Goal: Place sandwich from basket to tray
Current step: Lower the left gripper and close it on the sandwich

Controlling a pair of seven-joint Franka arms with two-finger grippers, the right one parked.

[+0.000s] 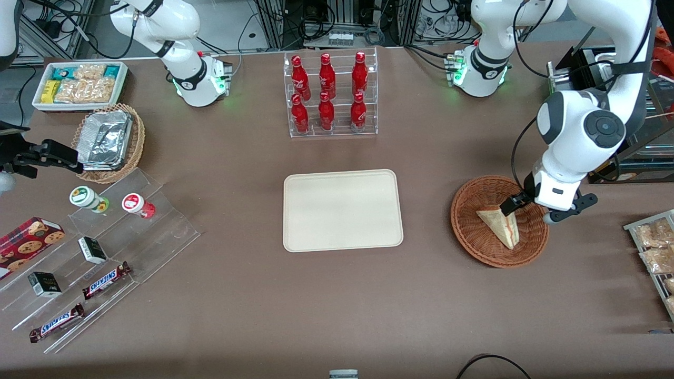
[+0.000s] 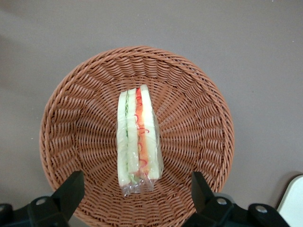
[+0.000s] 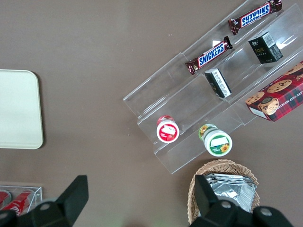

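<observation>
Woven wicker basket (image 2: 189,94) — matt tray (image 1: 342,210)

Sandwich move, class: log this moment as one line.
stage: before pickup | hand: open, above basket | sandwich: in basket, not gripped | tray: nothing on it

— What's that working arm (image 1: 579,126) look like from where you stand?

— Glossy white shells, rounded like fat elbows, with dark grey bands at the joints. One joint has a round dark grey cap with a small ring at its middle. A thin black cable loops down along the forearm.

— And the base (image 1: 480,71)?

— A white dome, black ring round it, green lights glowing at the side.

— The hand end?

— A boxy white wrist block with black brackets sticking out each side. The gripper (image 2: 135,189), over the basket, has two matte black wedge-shaped fingers (image 2: 71,189), spread wide, with silver screw heads on the black mount beneath.
</observation>
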